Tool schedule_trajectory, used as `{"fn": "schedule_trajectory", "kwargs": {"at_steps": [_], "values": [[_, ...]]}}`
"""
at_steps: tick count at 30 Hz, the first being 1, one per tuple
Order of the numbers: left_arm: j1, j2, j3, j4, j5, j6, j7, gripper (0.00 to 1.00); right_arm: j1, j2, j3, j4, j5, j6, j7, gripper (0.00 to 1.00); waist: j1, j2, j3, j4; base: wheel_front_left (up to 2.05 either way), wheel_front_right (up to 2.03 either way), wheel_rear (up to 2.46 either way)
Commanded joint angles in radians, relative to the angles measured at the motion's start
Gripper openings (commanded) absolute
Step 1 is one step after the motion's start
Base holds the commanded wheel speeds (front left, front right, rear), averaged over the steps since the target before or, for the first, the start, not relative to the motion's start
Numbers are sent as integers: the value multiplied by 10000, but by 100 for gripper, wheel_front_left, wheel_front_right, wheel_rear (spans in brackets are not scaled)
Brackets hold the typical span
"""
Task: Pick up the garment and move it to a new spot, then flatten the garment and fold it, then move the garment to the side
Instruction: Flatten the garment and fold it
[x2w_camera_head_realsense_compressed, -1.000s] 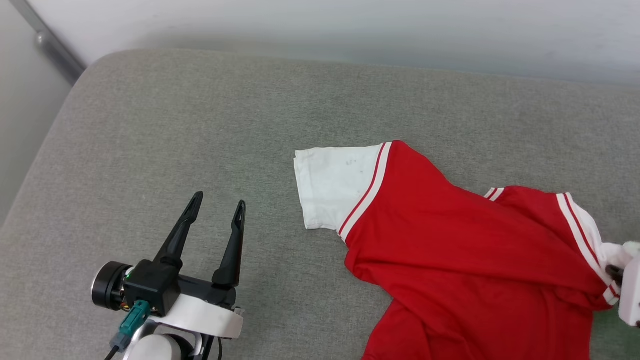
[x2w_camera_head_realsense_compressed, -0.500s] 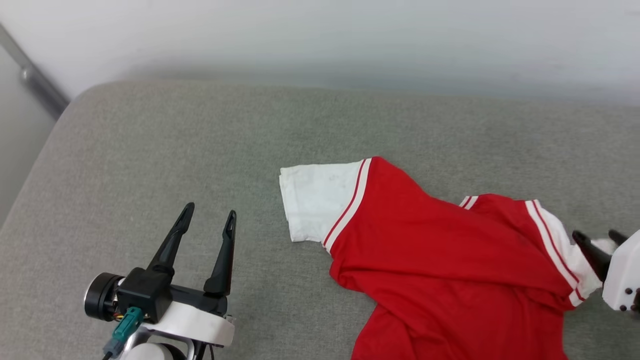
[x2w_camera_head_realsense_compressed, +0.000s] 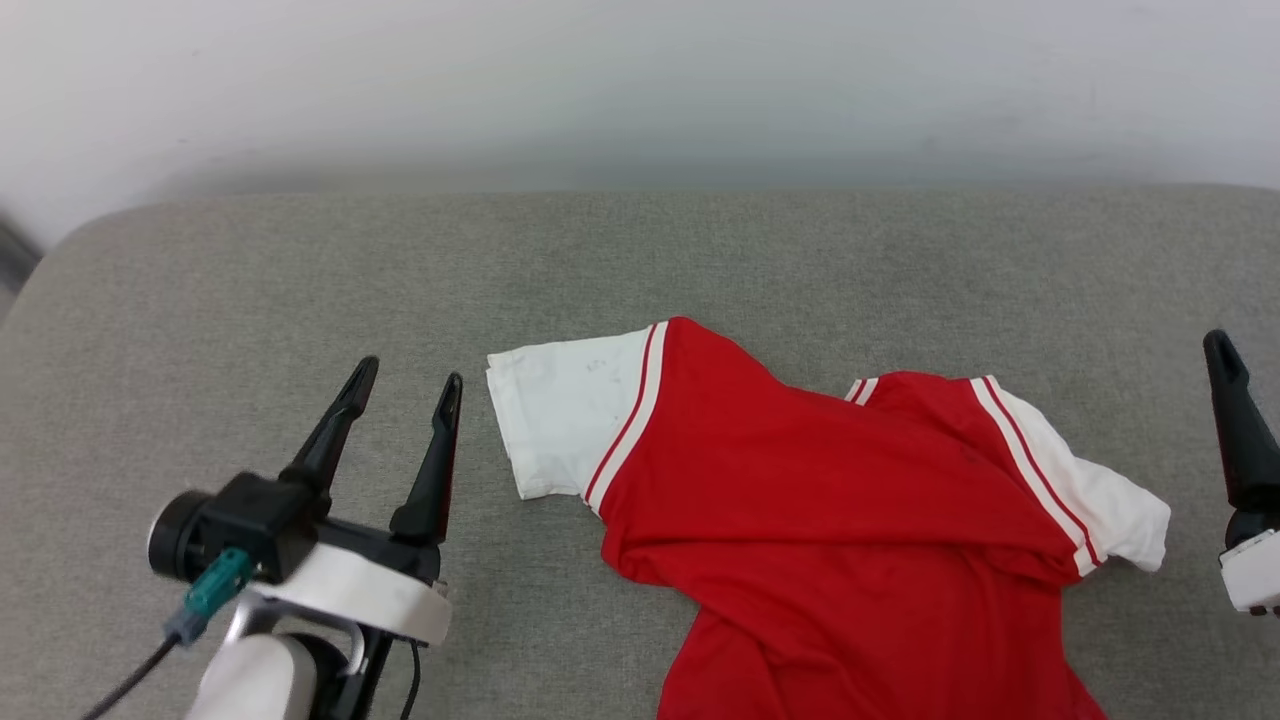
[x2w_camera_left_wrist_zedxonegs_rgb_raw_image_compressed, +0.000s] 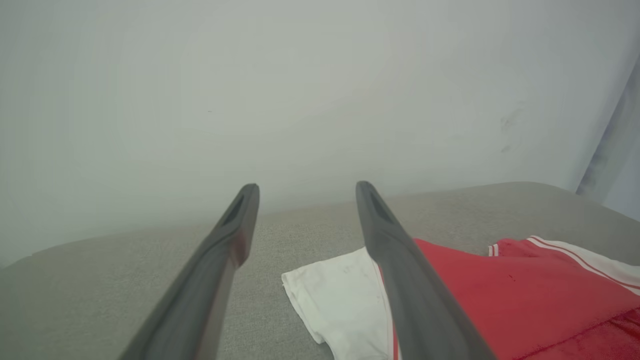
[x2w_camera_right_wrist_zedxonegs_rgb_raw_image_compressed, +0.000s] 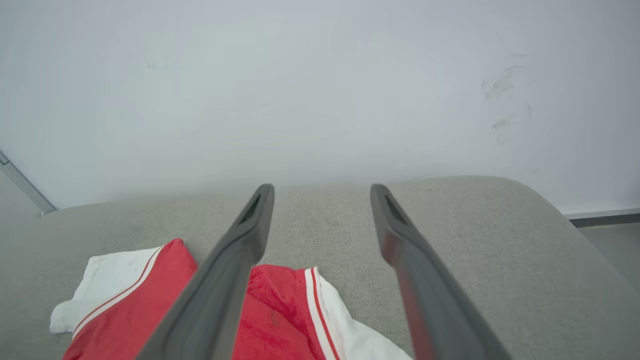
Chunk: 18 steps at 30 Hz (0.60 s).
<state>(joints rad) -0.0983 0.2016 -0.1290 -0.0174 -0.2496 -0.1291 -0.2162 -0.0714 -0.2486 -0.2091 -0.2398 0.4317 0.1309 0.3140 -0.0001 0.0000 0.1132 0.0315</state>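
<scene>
A: One item on our list: red soft-fabric T-shirt with white short sleeves and red-and-white striped seams (x2w_camera_head_realsense_compressed: 820, 500). Location?

B: Lying rumpled on the grey woven-fabric cushion (x2w_camera_head_realsense_compressed: 250, 290), right of centre in our head view. Its lower part runs off the near edge of that view. Nothing holds it.

A: Long axis?

B: Sleeve to sleeve, across us from left to right, slightly tilted. The our-left white sleeve (x2w_camera_head_realsense_compressed: 560, 415) lies flat and farther back. The our-right white sleeve (x2w_camera_head_realsense_compressed: 1100, 500) sits nearer and creased. A diagonal fold crosses the red body between them.

A: Left gripper (x2w_camera_head_realsense_compressed: 410, 374)?

B: Fingers apart, nothing between them. It stands just left of the flat sleeve and points away from us, so the shirt lies to its right.

A: Right gripper (x2w_camera_right_wrist_zedxonegs_rgb_raw_image_compressed: 322, 190)?

B: Fingers apart, likewise empty. In its wrist view the creased sleeve shows between the fingers, below their tips, near but not touching.

A: Our verdict for flattening?

B: We judge each arm nearest its own sleeve, so neither need cross. We reckon the creased sleeve wants the outward pull more, since the bunching sits on that side.
</scene>
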Motion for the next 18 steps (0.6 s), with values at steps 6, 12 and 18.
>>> {"fn": "schedule_trajectory", "kwargs": {"at_steps": [6, 12, 18], "values": [[-2165, 2011, -1556, -216, -1693, -4, 2547, 100, 99, 666, 5, -775, -710, -3, -1912, 100, 1, 0, 971, -588, 0, 0, 0], [-4169, 3658, -2376, 510, -3986, -2, 6624, 100, -109, 1091, 115, -622, -947, -3, -2896, 100, 1, 0, 1754, -1059, 0, 0, 0], [-5393, 4639, -2779, 1176, -5539, 5, 9481, 100, -288, 1390, 341, -214, -1086, -3, -3420, 100, 1, 0, 2419, -1543, 0, 0, 0]]}}
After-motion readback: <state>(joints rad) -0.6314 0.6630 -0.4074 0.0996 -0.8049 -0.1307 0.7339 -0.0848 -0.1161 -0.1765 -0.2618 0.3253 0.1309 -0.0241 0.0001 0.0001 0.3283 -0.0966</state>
